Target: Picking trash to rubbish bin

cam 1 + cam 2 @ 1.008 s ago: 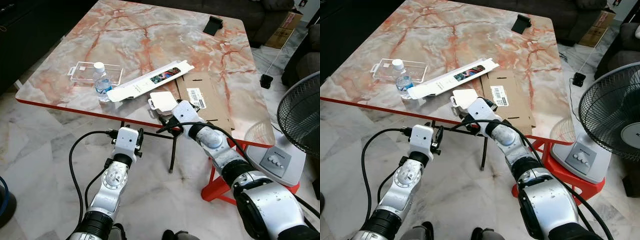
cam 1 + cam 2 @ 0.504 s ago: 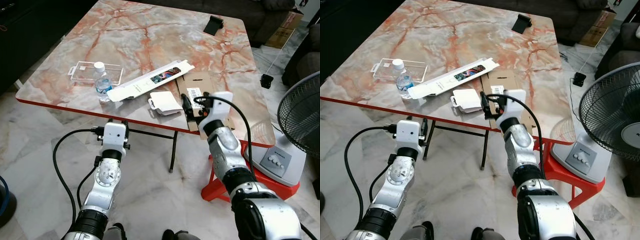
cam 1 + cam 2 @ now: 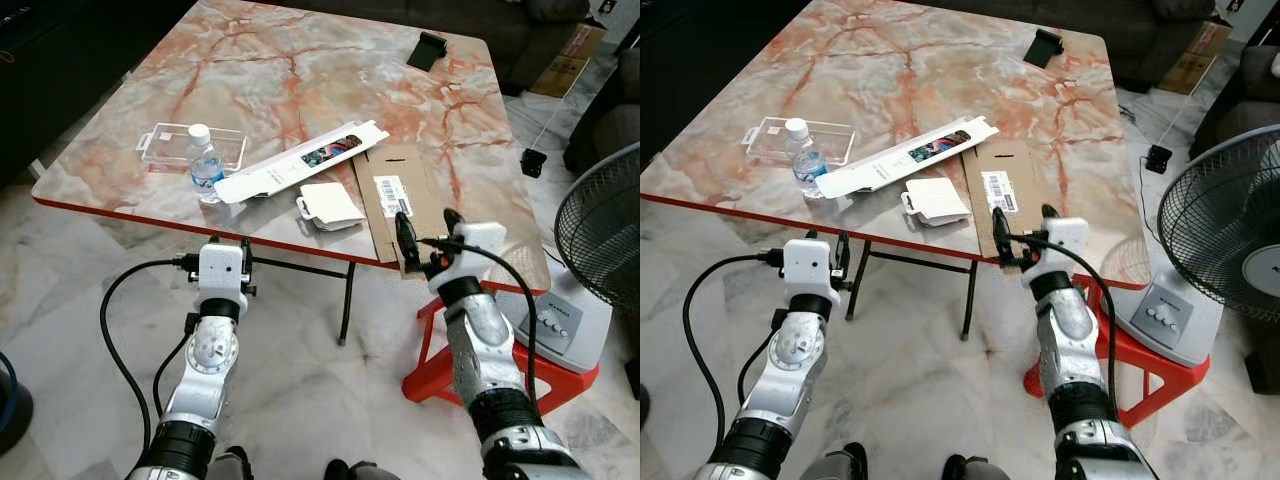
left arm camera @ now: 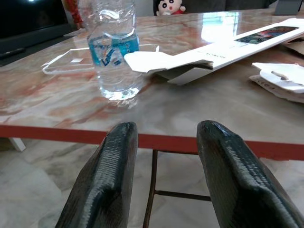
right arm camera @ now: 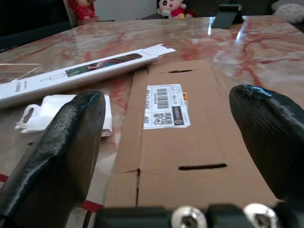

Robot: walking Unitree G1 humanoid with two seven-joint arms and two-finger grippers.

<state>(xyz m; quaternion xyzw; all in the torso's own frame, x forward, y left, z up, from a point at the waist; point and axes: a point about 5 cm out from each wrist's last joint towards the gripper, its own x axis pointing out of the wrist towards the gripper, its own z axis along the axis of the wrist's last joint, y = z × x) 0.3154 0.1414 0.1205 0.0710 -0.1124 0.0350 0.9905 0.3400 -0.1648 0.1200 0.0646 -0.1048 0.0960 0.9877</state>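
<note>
Currently both arms are raised toward the near edge of the marble counter (image 3: 300,80). The right tool (image 3: 425,235) sits at the edge with its fingers spread wide, straddling the near end of the flat cardboard (image 3: 400,200); the right wrist view shows a finger (image 5: 57,147) on each side of the cardboard's (image 5: 175,142) near end, with no contact discernible. The left tool (image 4: 164,175) is held just short of the red counter rim, fingers narrowly parted and holding nothing, aimed toward the bottle (image 4: 114,52). On the counter, the bottle (image 3: 205,165) stands upright, just in front of the clear tray (image 3: 165,145). A long white box (image 3: 300,160) lies diagonally between the bottle and the cardboard, its far end overlapping the cardboard's corner. A small white packet (image 3: 328,205) lies just beside the cardboard, near the edge. A black stand (image 3: 430,48) sits at the far side, well apart. A fan (image 3: 1230,230) stands on a red stool to the right. The wrist views additionally show plush toys (image 5: 168,7) beyond the counter.
</note>
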